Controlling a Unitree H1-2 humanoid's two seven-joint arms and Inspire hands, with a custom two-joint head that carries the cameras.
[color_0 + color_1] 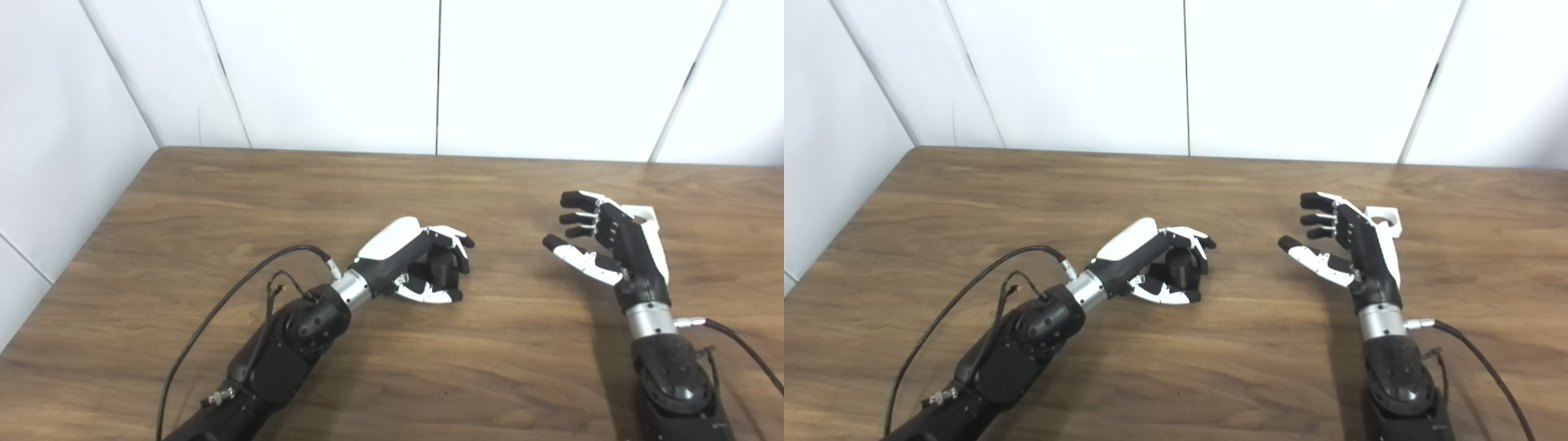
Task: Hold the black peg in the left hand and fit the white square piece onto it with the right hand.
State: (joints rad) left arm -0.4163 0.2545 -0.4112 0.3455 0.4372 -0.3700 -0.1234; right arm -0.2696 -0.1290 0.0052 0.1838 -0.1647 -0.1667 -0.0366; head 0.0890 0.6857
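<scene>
Left hand (422, 260) curls around black peg (442, 267), low on tabletop (392, 367), steadying it upright. Right hand (1350, 245) spread, empty; white square piece (1383, 219) just behind it, ungrasped.

black peg (442, 268) mostly hidden by left hand (409, 257) fingers (454, 240), white square piece (1383, 220) half behind right hand (1356, 248)

Brown wooden table (184, 245): bears all items; white panelled wall (337, 73) stands behind it and along its left side.
Left hand (407, 260): left of centre, low on the tabletop, fingers curled around the black cylindrical peg (442, 266), which sits inside the grasp.
Right hand (1350, 245): well apart to the right, fingers spread toward the left hand.
White square piece with a round hole (1383, 219): just behind the right hand, on its far right side; contact cannot be told.
</scene>
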